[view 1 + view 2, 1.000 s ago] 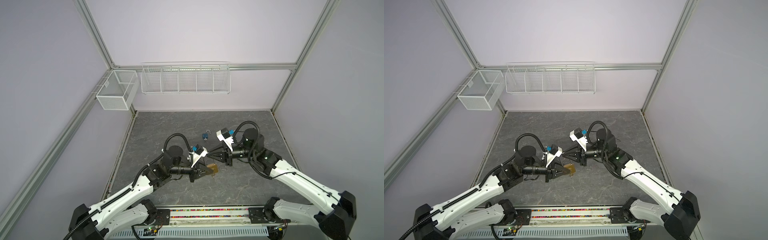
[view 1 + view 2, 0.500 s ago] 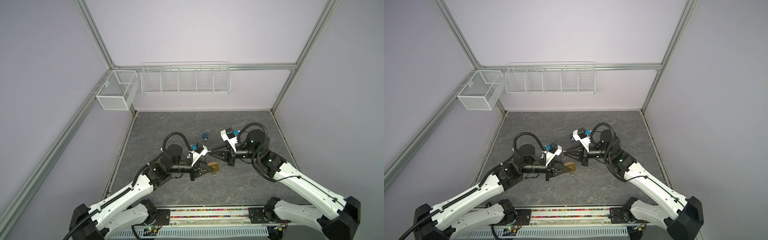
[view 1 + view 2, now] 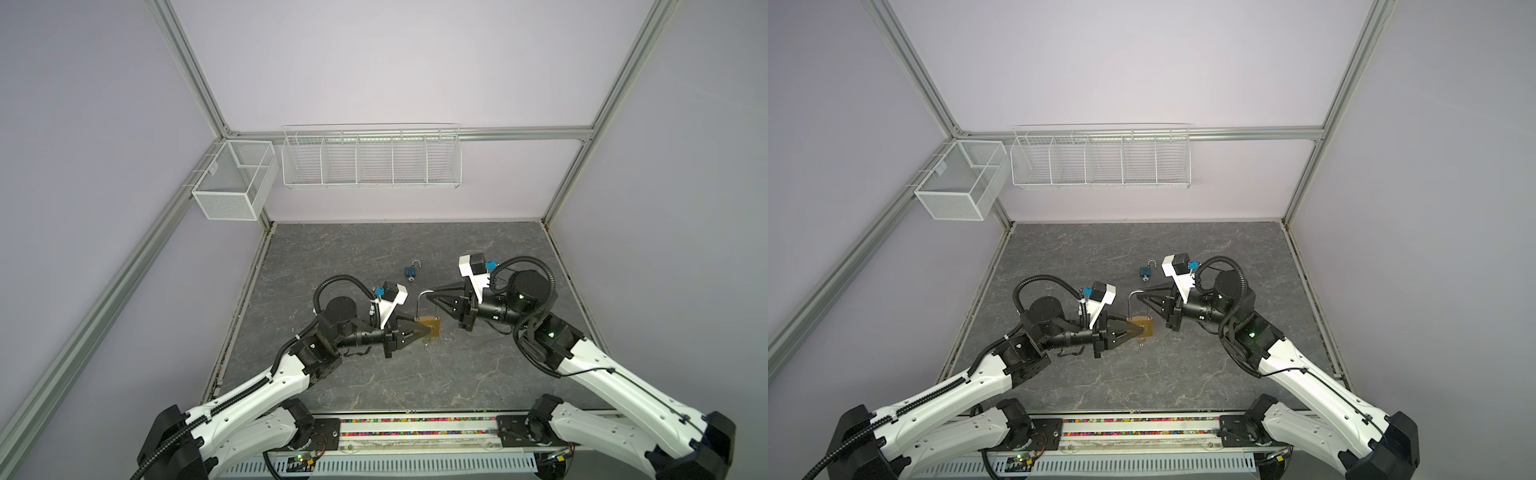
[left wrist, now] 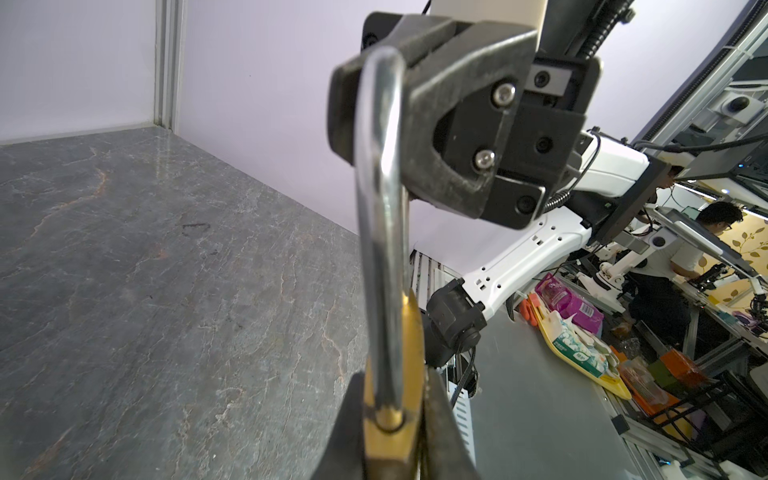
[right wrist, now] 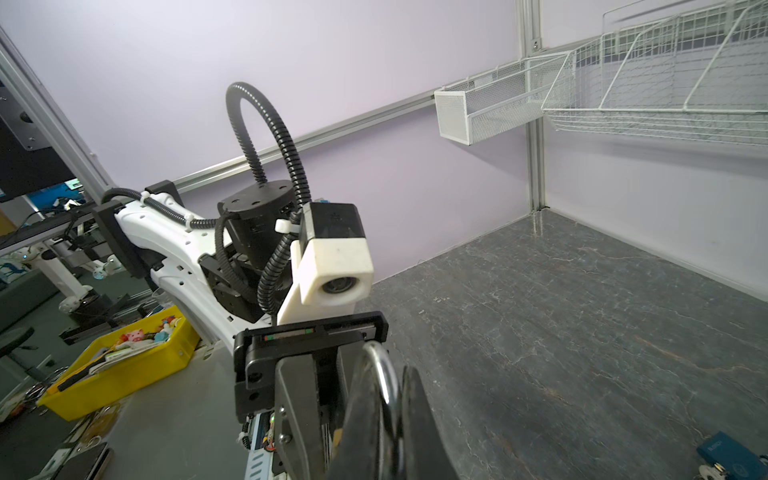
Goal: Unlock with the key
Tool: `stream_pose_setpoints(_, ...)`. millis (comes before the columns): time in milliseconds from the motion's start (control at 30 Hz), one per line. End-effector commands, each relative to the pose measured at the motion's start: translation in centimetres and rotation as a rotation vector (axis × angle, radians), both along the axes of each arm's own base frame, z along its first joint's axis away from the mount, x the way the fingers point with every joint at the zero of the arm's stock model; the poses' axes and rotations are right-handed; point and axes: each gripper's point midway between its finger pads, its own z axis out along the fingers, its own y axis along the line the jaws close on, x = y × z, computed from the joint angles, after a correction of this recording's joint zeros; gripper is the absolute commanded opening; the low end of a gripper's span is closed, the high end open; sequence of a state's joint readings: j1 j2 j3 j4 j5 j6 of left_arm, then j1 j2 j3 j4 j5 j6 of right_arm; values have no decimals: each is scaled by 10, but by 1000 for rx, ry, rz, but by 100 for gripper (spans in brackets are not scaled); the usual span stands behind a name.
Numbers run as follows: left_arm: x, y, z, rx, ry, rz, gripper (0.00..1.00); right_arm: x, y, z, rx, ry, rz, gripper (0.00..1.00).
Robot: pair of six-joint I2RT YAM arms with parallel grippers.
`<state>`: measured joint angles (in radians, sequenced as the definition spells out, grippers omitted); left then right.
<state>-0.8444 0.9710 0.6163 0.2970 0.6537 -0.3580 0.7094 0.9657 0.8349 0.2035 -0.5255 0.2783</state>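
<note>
Plainly left gripper [image 3: 425, 331] pinches padlock [image 3: 434, 327] (right gripper [image 3: 430, 294] flanks shackle [image 3: 419, 307]).

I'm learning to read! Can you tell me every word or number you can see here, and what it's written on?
No text here is clear enough to read.
Blue padlock: small pale print on its side, too blurred to read.
Green-and-white packet: printed writing, too blurred to read.
Pink packet: white label, too small to read.
Brass padlock: no writing shows.
</note>
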Motion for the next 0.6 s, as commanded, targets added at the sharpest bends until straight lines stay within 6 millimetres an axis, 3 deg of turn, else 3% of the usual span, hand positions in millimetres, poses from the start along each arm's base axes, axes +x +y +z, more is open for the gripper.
stream_pose_setpoints(0,23,4,24,-42,-59,125,0,30,-17,6,-20,-8,-193,62)
stream_pose_setpoints(33,28,6,21,-29,-56,154,0,33,-22,4,-38,-12,-232,78)
stream_pose_setpoints(67,34,9,17,-19,-48,187,0,37,-28,3,-49,-12,-271,88)
stream_pose_setpoints(100,43,13,12,-8,-30,238,0,40,-36,0,-61,-8,-318,94)
stream_pose_setpoints(167,60,24,4,-9,10,330,0,43,-53,-7,-88,10,-399,95)
stream_pose_setpoints(333,116,70,-16,-94,299,703,0,40,-90,-48,-198,127,-564,94)
stream_pose_setpoints(433,131,85,-40,-171,568,851,0,33,-89,-81,-272,167,-560,80)
stream_pose_setpoints(500,133,85,-55,-226,718,864,0,30,-83,-94,-312,164,-550,68)
stream_pose_setpoints(567,131,79,-63,-267,828,840,0,29,-74,-103,-359,135,-546,66)
